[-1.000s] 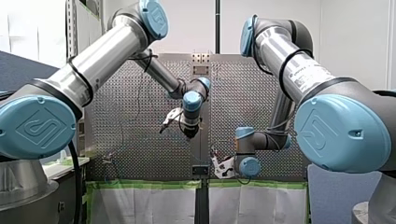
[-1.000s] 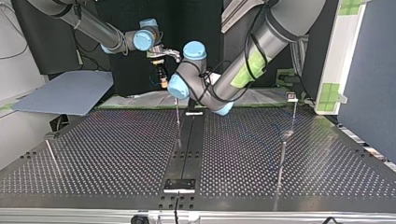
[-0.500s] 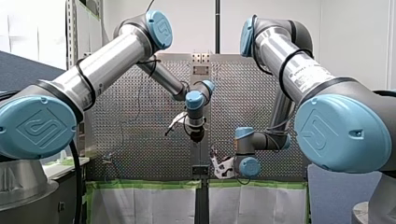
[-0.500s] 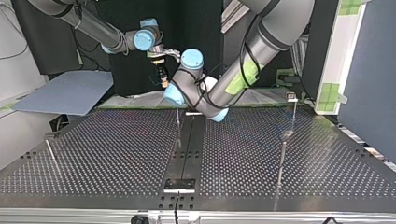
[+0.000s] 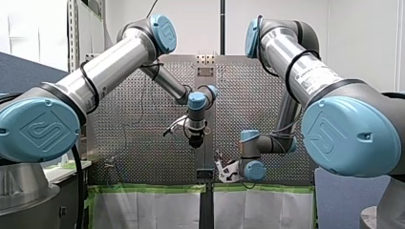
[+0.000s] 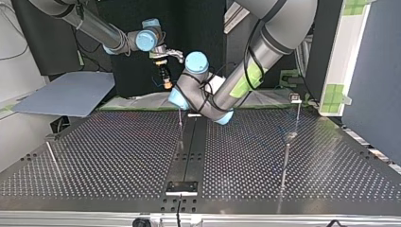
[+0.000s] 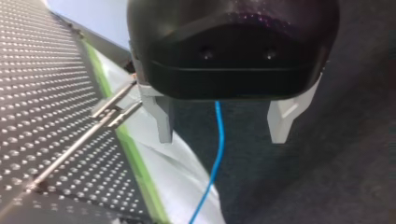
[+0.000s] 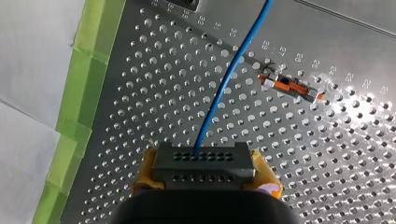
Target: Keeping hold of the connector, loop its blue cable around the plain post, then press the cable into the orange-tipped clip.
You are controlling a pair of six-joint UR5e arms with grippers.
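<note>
a: what does the right gripper (image 8: 205, 173) have?

b: its yellow pads (image 8: 264, 179) are closed on the two ends of the grey connector (image 8: 203, 161), a block with rows of small holes. the block sits squarely between the fingers.

a: and the blue cable (image 8: 219, 93)?

b: it leaves the connector's face and runs ahead of the right gripper, over the perforated desk (image 8: 154, 84), until it passes out of that wrist view.

a: where is the orange-tipped clip (image 8: 289, 86)?

b: ahead of the right gripper and off to one side of the cable. it lies on the desk, near the cable but apart from it. on the cable's other side a strip of green tape (image 8: 77, 88) borders the desk.

a: and the left gripper (image 7: 220, 140)?

b: wide open, with nothing in its grasp. its pale fingers (image 7: 163, 119) stand well apart under the black body. the cable hangs through the gap between them and touches neither.

a: anything beside it?

b: a metal rod with a forked tip (image 7: 113, 110) is just beside one finger, outside the gap. i cannot tell whether it touches the finger.

a: how do the two grippers sit in the front view?

b: the left gripper hangs over the middle of the desk. the right gripper is lower and apart from it, near the taped edge.
</note>
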